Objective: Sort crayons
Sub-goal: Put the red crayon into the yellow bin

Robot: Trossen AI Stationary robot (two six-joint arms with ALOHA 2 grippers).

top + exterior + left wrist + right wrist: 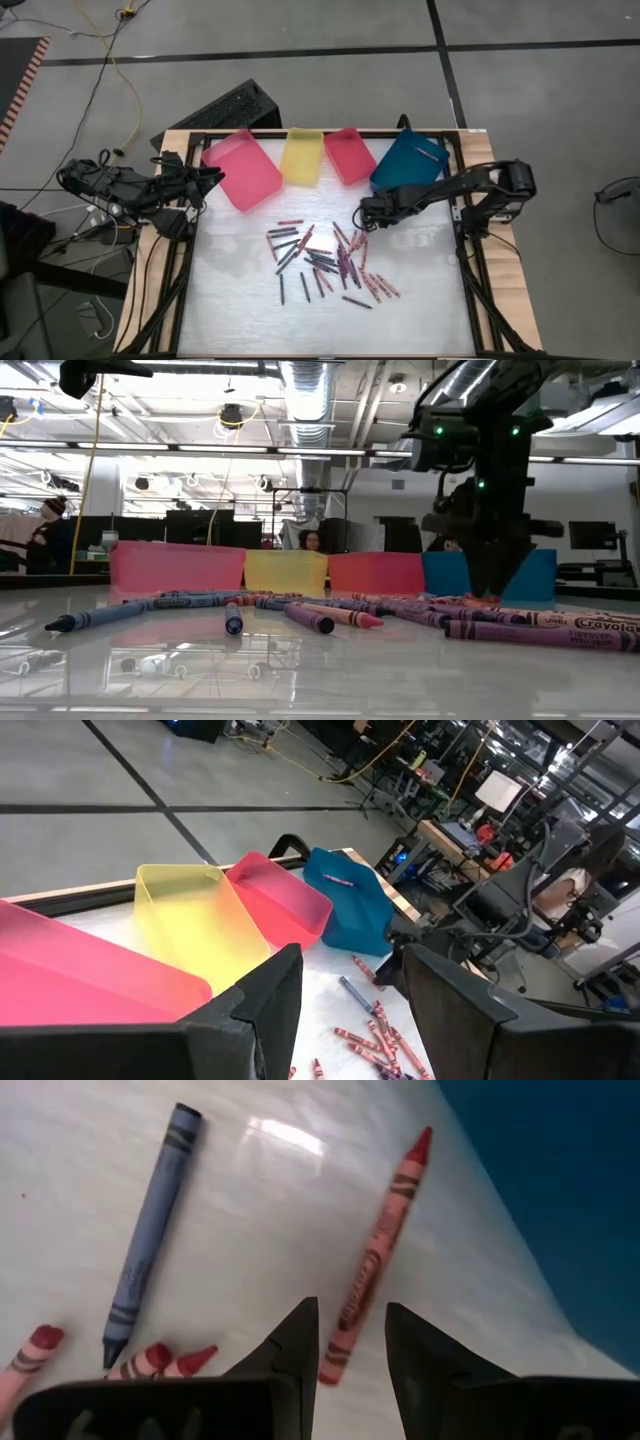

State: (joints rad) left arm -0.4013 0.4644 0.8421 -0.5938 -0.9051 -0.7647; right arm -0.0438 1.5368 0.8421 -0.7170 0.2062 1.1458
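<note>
Several crayons (325, 262) lie loose in a scattered pile on the white table top. Along the far edge stand a pink tray (240, 170), a yellow tray (302, 155), a red tray (348, 155) and a blue tray (410, 162). My right gripper (363, 215) is open, pointing steeply down at the pile's far right, just in front of the blue tray. In its wrist view the fingers (300, 1335) stand on either side of the near end of a red crayon (378, 1275); a blue crayon (150, 1240) lies beside it. My left gripper (350, 960) waits open over the table's left edge.
The blue tray's wall (560, 1190) is close beside the right gripper. A dark keyboard-like object (225, 110) lies on the floor beyond the trays. The table's black frame (470, 270) runs along both sides. A person (310, 541) sits in the room behind.
</note>
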